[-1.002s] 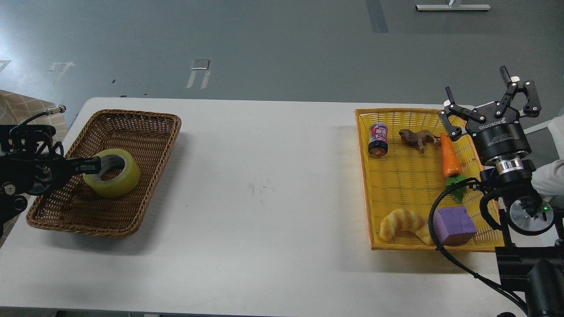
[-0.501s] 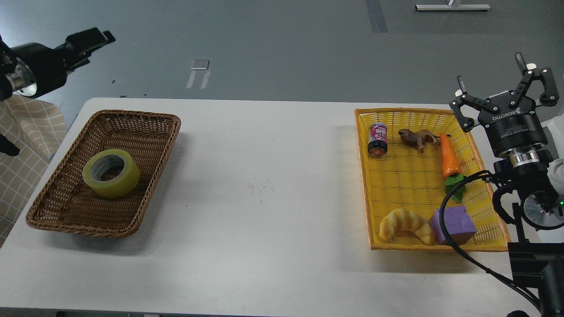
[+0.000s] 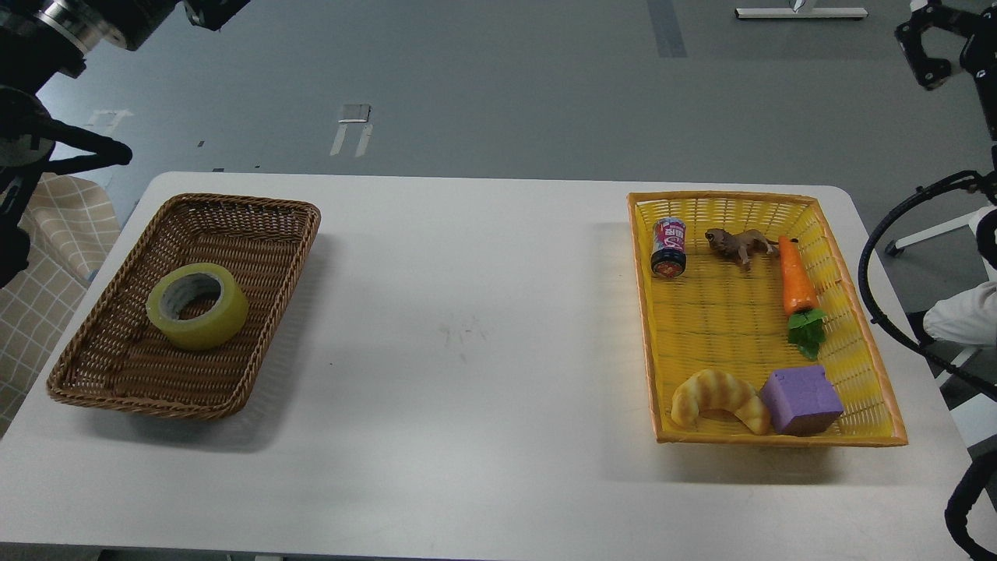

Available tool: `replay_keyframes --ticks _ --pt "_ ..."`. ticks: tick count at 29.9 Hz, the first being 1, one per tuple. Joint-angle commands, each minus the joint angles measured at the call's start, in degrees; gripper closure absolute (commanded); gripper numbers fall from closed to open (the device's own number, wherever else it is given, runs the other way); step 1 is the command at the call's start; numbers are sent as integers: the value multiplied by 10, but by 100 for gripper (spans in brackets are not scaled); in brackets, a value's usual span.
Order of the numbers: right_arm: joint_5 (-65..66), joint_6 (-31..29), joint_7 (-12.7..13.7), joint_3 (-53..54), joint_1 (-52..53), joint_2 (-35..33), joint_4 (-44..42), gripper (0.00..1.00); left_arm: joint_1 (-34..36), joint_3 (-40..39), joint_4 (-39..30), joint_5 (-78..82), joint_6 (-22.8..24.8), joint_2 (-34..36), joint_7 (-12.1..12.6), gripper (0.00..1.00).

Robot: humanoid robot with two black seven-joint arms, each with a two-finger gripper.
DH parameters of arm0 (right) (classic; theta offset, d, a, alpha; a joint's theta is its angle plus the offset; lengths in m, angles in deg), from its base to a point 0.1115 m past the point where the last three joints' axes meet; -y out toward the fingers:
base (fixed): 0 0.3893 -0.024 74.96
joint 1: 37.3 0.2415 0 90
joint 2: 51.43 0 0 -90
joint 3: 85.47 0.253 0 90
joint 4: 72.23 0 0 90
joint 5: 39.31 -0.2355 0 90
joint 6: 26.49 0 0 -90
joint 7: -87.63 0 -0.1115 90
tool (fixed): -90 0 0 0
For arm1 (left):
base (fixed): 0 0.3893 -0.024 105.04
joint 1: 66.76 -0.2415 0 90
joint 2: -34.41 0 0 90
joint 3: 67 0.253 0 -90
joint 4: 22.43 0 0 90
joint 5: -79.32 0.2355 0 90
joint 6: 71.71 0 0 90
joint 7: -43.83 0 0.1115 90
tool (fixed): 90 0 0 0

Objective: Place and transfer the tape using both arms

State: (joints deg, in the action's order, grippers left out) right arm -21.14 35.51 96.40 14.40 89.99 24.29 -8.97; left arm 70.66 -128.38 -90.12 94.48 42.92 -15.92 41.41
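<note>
The tape (image 3: 206,331), a yellow translucent roll with a grey core, lies flat inside the brown wicker basket (image 3: 257,204) on the left of the white table (image 3: 467,351). Nothing holds it. My left arm is raised far above the basket at the top left. Its gripper (image 3: 216,11) is dark and cut by the top edge. My right gripper (image 3: 935,39) is raised at the top right corner, off the table, and only one finger link shows. Both grippers are well away from the tape.
A yellow basket (image 3: 779,440) on the right holds a toy croissant (image 3: 716,397), a purple block (image 3: 802,399), a carrot (image 3: 796,280), a small can (image 3: 668,247) and a toy lion (image 3: 738,245). A black cable (image 3: 876,304) hangs past the table's right edge.
My left gripper let go of the tape in the brown basket and rose up to the top left. My right gripper rose from beside the yellow basket to the top right corner.
</note>
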Motion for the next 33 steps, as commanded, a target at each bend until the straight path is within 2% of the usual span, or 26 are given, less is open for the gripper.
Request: replay_keyframes --ticks 1,5,11,23,26,33 --pt "2 0 1 -13 21 0 -3 0 -3 -36 0 -36 30 -28 0 2" --pt "2 0 1 -72 38 -1 -2 0 -27 -59 0 -55 34 -68 0 2" --pt "15 0 3 -81 44 -8 -3 0 -85 -79 -3 -53 34 -126 4 2" --pt "24 0 3 -115 48 -53 -9 0 -96 -73 -2 -52 34 -140 6 2" --pt "38 0 15 -149 47 -85 -8 0 -97 -73 -1 -52 34 -140 6 2" --pt "37 0 17 -188 56 -120 -2 0 -101 -73 -1 -52 34 -150 3 2"
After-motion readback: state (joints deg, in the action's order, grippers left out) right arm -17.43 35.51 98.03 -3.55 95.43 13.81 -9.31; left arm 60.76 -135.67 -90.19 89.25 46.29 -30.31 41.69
